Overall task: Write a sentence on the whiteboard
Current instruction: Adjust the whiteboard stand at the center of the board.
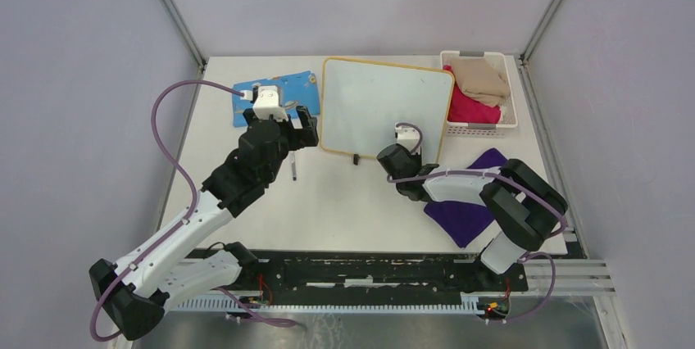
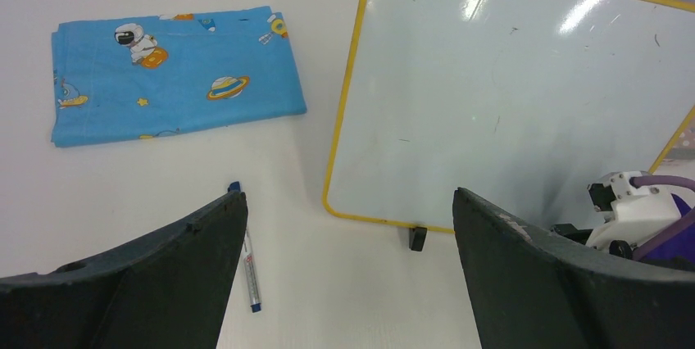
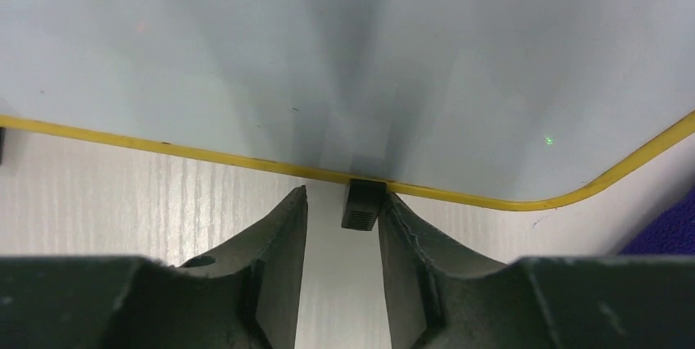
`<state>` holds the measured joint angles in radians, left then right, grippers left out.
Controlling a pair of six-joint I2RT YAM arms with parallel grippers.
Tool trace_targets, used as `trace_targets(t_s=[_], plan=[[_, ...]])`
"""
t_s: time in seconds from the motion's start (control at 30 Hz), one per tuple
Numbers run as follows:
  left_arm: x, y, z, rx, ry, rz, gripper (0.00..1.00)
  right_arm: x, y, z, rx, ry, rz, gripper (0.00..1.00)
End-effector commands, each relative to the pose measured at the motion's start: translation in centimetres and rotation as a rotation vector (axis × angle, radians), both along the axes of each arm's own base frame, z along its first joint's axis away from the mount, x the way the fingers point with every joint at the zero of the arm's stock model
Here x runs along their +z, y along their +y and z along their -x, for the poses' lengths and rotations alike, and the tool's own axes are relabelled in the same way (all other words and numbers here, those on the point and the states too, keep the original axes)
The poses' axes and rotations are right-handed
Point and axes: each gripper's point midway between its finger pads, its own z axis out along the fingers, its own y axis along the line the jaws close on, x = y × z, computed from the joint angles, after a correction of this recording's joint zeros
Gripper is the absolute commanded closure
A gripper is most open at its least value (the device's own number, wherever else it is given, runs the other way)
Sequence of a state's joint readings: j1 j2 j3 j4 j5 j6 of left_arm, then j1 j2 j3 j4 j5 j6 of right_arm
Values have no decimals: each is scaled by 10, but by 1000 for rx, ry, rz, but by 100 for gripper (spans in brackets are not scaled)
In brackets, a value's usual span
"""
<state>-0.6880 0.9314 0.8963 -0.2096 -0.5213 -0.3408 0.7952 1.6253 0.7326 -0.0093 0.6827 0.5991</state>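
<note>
Writing is not yet begun: I see the white, yellow-rimmed whiteboard (image 1: pixel 377 103) propped up blank at mid-table. My left gripper (image 2: pixel 348 195) hangs wide open above the slim blue-tipped marker (image 2: pixel 252 271). My right gripper (image 3: pixel 342 197) straddles the board's small black clip (image 3: pixel 363 204); whether it pinches, I cannot tell.

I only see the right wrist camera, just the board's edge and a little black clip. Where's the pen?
Observer: The marker lies on the table, left of the whiteboard, near the open left gripper.
Operator: Is anything written on it?
Observer: No, the top view shows the whole board blank.
Operator: What's on its other side?
Observer: A white basket of clothes sits at its right.
</note>
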Motion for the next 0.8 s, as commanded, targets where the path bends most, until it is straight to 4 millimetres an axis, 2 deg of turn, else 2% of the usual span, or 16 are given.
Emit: trace_targets(t_s=[0.0, 0.17, 0.37, 0.6, 0.77], plan=[[18, -3, -1, 9, -34, 65, 1, 8, 4, -15, -27, -24, -27, 61], [17, -3, -1, 9, -31, 62, 1, 7, -1, -17, 2, -26, 17, 73], [15, -4, -2, 8, -26, 58, 1, 12, 1, -23, 146, -43, 131, 100], [14, -3, -3, 15, -25, 50, 1, 16, 6, -24, 224, -64, 141, 100], [13, -3, -3, 17, -22, 48, 1, 5, 8, -22, 206, -32, 44, 100]])
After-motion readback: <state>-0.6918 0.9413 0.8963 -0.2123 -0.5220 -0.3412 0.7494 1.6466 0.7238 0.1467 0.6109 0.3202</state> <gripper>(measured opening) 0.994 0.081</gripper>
